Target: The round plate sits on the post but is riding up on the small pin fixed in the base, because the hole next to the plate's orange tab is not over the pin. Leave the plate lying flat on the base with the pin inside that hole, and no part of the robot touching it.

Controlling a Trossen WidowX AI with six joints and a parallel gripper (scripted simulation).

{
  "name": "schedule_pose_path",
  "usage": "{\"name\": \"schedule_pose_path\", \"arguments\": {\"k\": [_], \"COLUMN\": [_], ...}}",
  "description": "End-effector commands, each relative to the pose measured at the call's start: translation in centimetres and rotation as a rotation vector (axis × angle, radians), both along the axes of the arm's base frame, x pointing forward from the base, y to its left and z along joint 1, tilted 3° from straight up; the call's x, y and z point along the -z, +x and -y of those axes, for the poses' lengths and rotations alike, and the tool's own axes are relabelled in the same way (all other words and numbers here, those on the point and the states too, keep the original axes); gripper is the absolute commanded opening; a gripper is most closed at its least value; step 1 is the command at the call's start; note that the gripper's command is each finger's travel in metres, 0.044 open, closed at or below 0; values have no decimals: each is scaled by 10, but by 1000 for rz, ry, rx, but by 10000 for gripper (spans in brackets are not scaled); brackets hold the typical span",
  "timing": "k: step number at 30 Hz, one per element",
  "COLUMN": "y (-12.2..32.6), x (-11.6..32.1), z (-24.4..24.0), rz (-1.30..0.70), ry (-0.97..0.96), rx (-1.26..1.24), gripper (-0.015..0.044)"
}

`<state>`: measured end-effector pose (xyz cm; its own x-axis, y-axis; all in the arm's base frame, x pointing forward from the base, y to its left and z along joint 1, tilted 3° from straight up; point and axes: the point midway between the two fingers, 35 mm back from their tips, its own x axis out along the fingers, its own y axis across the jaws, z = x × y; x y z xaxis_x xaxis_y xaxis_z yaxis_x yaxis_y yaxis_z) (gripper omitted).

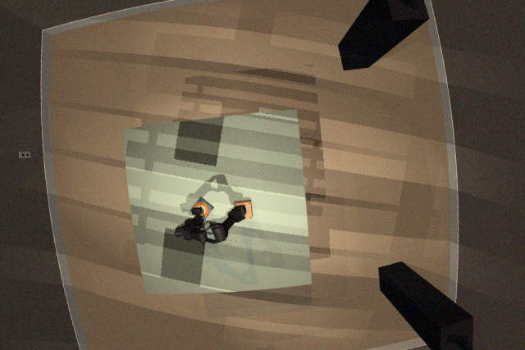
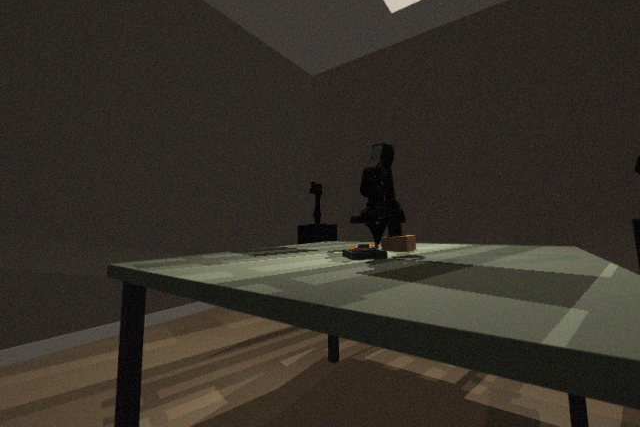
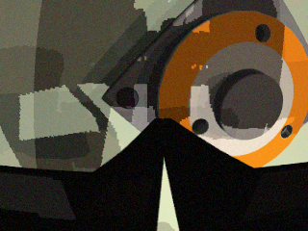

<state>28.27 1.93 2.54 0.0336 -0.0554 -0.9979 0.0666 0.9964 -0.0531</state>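
Observation:
An orange round plate [image 3: 173, 84] [image 1: 203, 211] [image 2: 354, 246] sits around a grey post [image 3: 250, 99] on a dark grey square base [image 1: 208, 204] [image 2: 364, 254]. In the wrist view the plate shows three small dark holes, one at its upper right [image 3: 264, 33] and one at its lower left [image 3: 200, 126]. I cannot make out the pin or the tab for sure, nor whether the plate lies flat. My gripper [image 3: 162, 126] [image 1: 197, 211] [image 2: 376, 243] is shut on nothing. Its tips point down at the plate's near left rim; I cannot tell if they touch it.
A brown block [image 1: 247, 206] [image 2: 399, 242] lies at the arm's foot, right of the base. A black stand on a box [image 2: 316, 226] rises behind the table. Two tall black blocks [image 1: 383, 24] [image 1: 423, 307] stand on the floor off the table's right side.

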Motion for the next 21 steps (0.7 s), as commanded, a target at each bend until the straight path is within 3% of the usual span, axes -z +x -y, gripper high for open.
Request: {"name": "schedule_pose_path", "arguments": {"k": [1, 17, 21], "y": [-7, -15, -15], "x": [1, 0, -17], "z": [0, 3, 3], "rz": [-6, -7, -7], "ry": [5, 4, 5], "rx": [4, 4, 4], "gripper": [0, 0, 0]}}
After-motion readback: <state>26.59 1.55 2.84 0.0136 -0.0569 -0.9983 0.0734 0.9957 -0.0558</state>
